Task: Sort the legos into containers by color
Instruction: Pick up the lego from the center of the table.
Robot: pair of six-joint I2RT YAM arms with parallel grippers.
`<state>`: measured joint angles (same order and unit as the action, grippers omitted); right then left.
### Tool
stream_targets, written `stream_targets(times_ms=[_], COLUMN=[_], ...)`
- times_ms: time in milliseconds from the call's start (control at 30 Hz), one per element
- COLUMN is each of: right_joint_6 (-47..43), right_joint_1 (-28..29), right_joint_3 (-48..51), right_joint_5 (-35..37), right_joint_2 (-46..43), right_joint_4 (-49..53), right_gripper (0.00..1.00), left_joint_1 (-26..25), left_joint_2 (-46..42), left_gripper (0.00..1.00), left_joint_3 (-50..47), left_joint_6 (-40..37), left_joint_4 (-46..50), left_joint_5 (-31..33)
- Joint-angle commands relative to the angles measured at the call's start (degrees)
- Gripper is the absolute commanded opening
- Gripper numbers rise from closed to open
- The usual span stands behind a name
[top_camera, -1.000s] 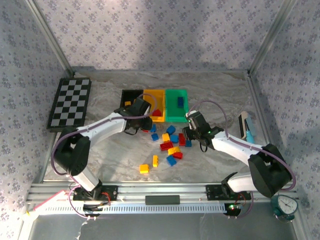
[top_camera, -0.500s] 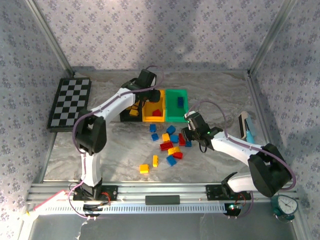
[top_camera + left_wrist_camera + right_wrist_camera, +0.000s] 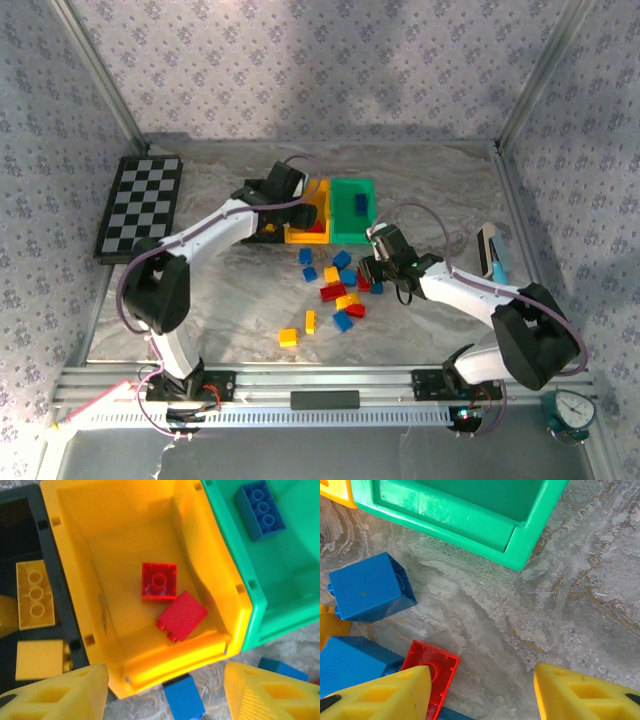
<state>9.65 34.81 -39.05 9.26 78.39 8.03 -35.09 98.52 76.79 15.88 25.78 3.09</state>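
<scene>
1. Red legos [image 3: 159, 581], 2 of them, lie in the yellow bin [image 3: 215, 575], the middle one of 3 bins set side by side towards the far part of the bench [image 3: 450, 190].
2. Yellow bricks [image 3: 35, 595] sit in the black bin [image 3: 20, 530] on its left, and 1 blue brick [image 3: 260, 509] lies in the green bin [image 3: 280, 595] on its right.
3. Loose red, yellow and blue bricks [image 3: 340, 285] are scattered on the bench just in front of the bins.
4. Left jaws hang over the yellow bin's near edge, parted, with nothing between the yellow fingers [image 3: 55, 695].
5. Right jaws hover low over the pile's right side, near the green bin's corner. They are parted and empty, with a red brick [image 3: 437, 662] beside 1 finger.
6. Well apart at the far left lies a checkerboard [image 3: 140, 205].
</scene>
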Motion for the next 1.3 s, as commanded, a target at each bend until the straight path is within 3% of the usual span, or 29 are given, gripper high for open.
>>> stream_targets(times_ms=[0, 233, 600, 1267], right_joint_6=[1.2, 3.0, 16.4, 21.8], right_joint_1=[0.0, -0.3, 0.7, 7.5], right_joint_3=[-1.8, -0.2, 7.3, 0.2], right_joint_5=[-1.2, 0.4, -3.7, 2.4], right_joint_2=[0.7, -2.3, -12.1, 4.4], right_joint_4=[-0.3, 1.6, 6.8, 11.0], right_gripper=[0.58, 0.58, 0.58, 0.58], left_joint_1=[-1.0, -1.2, -1.1, -0.3], left_joint_2=[-5.0, -12.9, -18.8, -19.9], left_gripper=[0.61, 0.61, 0.61, 0.61], left_joint_3=[-5.8, -20.3, -33.4, -38.5], left_joint_6=[0.7, 3.2, 4.2, 3.5], left_joint_4=[-5.8, -14.5, -22.8, -26.4], left_joint_5=[0.7, 2.5, 3.8, 4.8])
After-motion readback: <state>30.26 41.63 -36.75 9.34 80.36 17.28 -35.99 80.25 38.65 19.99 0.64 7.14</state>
